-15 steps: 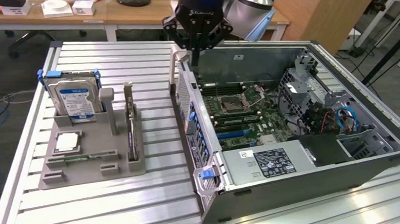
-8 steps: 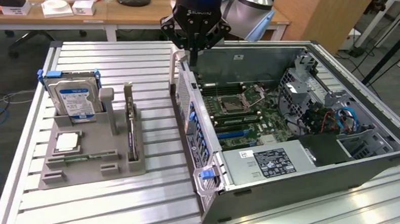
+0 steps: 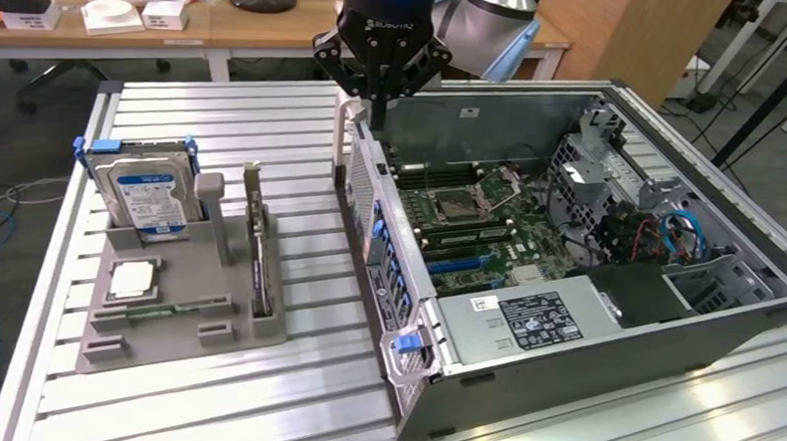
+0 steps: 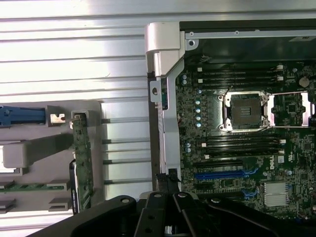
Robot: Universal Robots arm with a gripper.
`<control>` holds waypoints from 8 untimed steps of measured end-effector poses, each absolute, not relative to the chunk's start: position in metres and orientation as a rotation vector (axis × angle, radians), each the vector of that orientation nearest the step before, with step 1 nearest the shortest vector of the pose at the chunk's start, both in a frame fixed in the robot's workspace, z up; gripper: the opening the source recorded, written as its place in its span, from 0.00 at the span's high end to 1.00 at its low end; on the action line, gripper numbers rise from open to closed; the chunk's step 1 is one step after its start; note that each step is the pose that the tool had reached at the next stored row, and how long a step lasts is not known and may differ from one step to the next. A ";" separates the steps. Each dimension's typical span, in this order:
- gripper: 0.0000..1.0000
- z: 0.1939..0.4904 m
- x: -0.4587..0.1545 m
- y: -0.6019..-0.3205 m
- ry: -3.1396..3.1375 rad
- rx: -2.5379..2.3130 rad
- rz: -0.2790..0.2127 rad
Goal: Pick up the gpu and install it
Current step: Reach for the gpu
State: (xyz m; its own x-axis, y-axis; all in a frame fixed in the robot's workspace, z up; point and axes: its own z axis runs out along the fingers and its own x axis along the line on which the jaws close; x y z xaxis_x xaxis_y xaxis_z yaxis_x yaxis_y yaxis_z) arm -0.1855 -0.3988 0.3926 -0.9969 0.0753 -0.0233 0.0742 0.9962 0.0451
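Closest to the camera is the near corner of the case (image 3: 425,406), which lies open on its side on the table (image 3: 226,403), so that the motherboard (image 3: 486,235) faces up. Far behind it my gripper (image 3: 377,110) hangs over the far left corner of the case, above the side wall. The fingers are pressed together and they hold nothing. In the wrist view the gripper (image 4: 167,185) is just over this wall, with the motherboard on one side and the holder (image 4: 49,143) on the other side. The gpu (image 3: 257,244) stands on its long edge in a slot of the grey holder (image 3: 163,320), on the exterior view's left of the case, with its silver bracket at the far end. In the wrist view I see the gpu (image 4: 81,163) as a narrow green strip. It is apart from my gripper and nothing touches it. Left of it in the holder are the drive (image 3: 149,195) and the chip (image 3: 132,281). I judge that the work is at its beginning: the pick is not yet done, and the blue slot (image 4: 219,174) on the motherboard is free. To take the gpu calls for the fingers to part, to come above the thin top edge in line with the card, and to close on it squarely, because a tilted card may jam in the holder.
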 end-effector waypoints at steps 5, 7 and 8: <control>0.89 0.393 -0.186 -0.399 3.114 0.117 0.069; 0.89 0.393 -0.187 -0.399 3.114 0.117 0.069; 0.89 0.393 -0.187 -0.399 3.114 0.117 0.069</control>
